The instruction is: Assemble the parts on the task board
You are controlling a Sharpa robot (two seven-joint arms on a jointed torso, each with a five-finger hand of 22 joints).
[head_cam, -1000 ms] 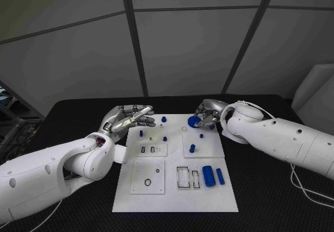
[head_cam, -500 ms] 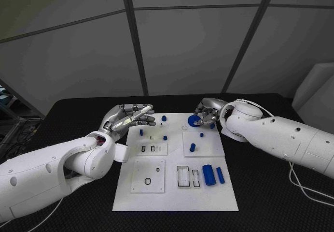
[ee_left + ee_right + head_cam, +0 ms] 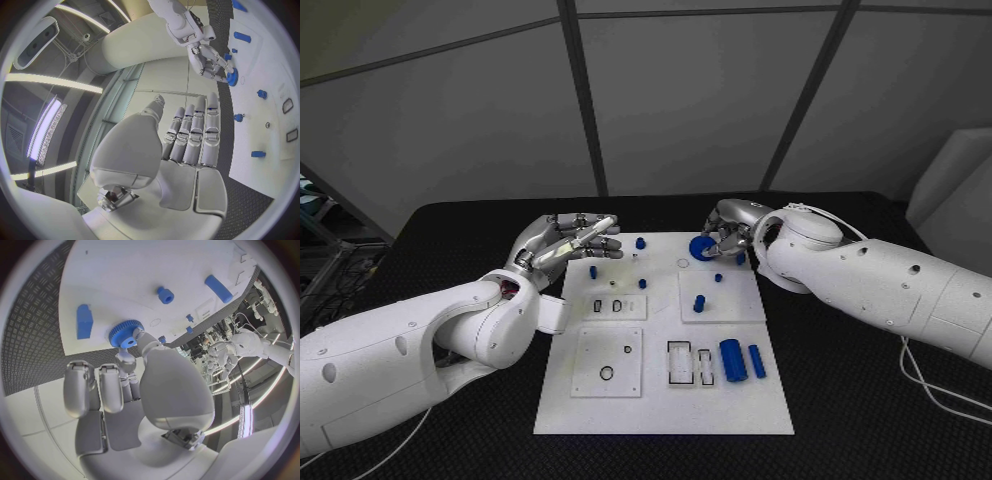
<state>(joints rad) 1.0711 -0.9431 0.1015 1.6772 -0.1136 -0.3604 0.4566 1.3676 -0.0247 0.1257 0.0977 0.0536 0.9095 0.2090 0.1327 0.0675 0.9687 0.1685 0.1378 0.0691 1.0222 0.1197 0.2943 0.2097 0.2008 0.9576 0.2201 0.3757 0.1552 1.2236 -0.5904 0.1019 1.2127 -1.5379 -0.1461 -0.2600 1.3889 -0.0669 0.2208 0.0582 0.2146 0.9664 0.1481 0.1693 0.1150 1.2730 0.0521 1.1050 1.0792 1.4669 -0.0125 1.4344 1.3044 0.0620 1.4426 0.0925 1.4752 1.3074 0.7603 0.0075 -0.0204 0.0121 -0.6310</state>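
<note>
- Right now your right hand (image 3: pixel 721 238) pinches the blue gear (image 3: pixel 125 334) over the task board's (image 3: pixel 733 405) far edge.
- Your left hand (image 3: pixel 568 243) hovers with fingers straight, holding nothing, beside the board's far left corner.

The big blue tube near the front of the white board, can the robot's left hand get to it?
Probably yes. The left hand holds nothing and hovers at the board's far left corner. The blue tube lies in the open with nothing over it, though the hand would have to come back across the board.

Blue gear (image 3: pixel 232 78) in right hand (image 3: pixel 212 62)
</note>
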